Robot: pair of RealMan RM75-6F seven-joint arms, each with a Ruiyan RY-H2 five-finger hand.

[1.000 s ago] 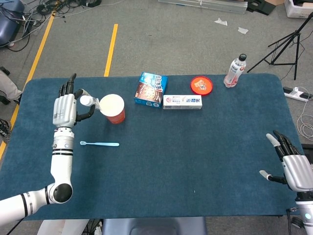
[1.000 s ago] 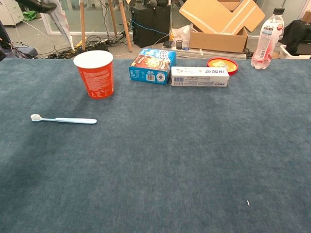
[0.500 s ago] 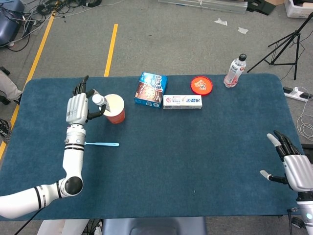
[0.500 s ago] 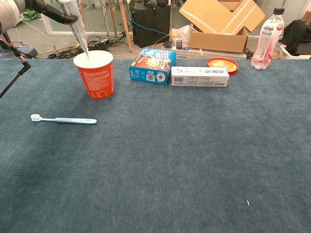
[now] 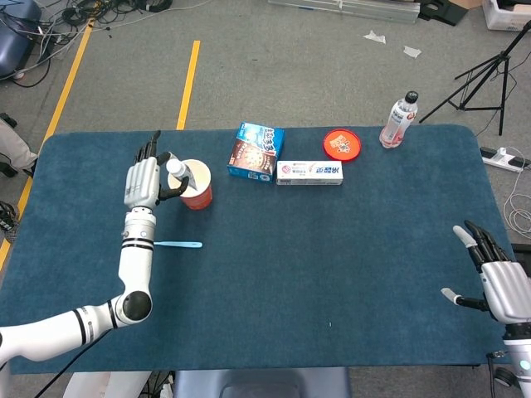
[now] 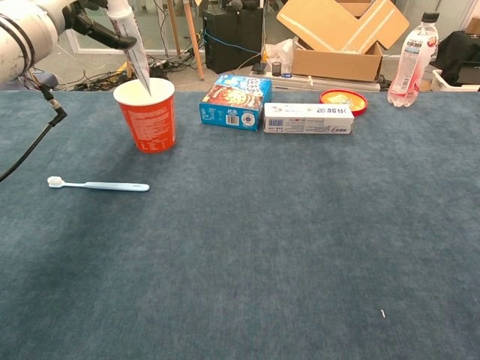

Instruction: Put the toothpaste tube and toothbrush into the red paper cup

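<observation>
The left robot hand (image 5: 143,181) grips the toothpaste tube (image 6: 132,41), its flat end already inside the red paper cup (image 6: 148,116) but not released. The toothbrush (image 6: 97,185) lies untouched on the bench (image 6: 300,240). The right robot hand (image 5: 498,278) waits with fingers apart.

One cup (image 6: 147,114), one tube (image 6: 132,43), one toothbrush (image 6: 97,185), two boxes (image 6: 235,100) (image 6: 308,118), one bottle (image 6: 411,61), one lid (image 6: 343,99).

Head view high above the near edge, looking steeply down on the whole table (image 5: 348,249), chest view low and close, facing its far edge, both sharing the cup, boxes, lid and bottle.
</observation>
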